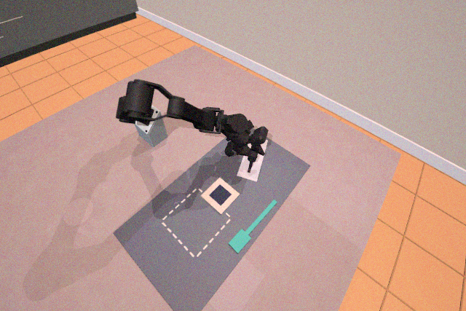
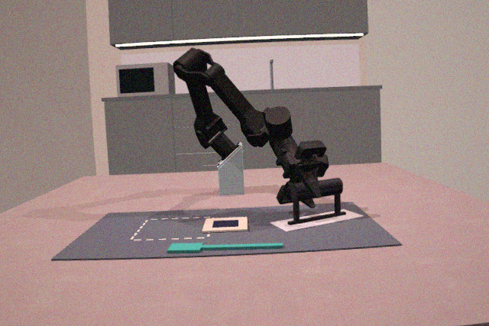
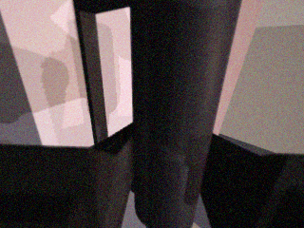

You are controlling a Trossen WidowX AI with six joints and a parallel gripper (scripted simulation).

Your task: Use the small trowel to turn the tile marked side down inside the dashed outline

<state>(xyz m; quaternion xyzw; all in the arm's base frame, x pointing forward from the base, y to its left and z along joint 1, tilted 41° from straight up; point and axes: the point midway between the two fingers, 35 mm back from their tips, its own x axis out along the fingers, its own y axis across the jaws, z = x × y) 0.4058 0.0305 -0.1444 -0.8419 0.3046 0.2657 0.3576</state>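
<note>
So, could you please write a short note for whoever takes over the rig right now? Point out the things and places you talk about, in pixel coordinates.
Gripper [image 1: 255, 148] [image 2: 310, 196] [image 3: 162, 126]: jaws shut on the handle of the white-bladed trowel [image 1: 245, 174] [image 2: 284, 224] [image 3: 178, 71], whose blade lies at the mat's [image 1: 158, 262] [image 2: 98, 241] far end from the outline [image 1: 162, 221] [image 2: 136, 240].
Tile [image 1: 220, 195] [image 2: 225, 224]: flat, marked side up, straddling the outline's edge.
Teal tool [image 1: 239, 240] [image 2: 184, 247]: flat on the mat, ungripped.
Done: trowel gripped.
Left: turn the tile marked side down inside the outline, set the trowel down off the tile, release, move clear.
</note>
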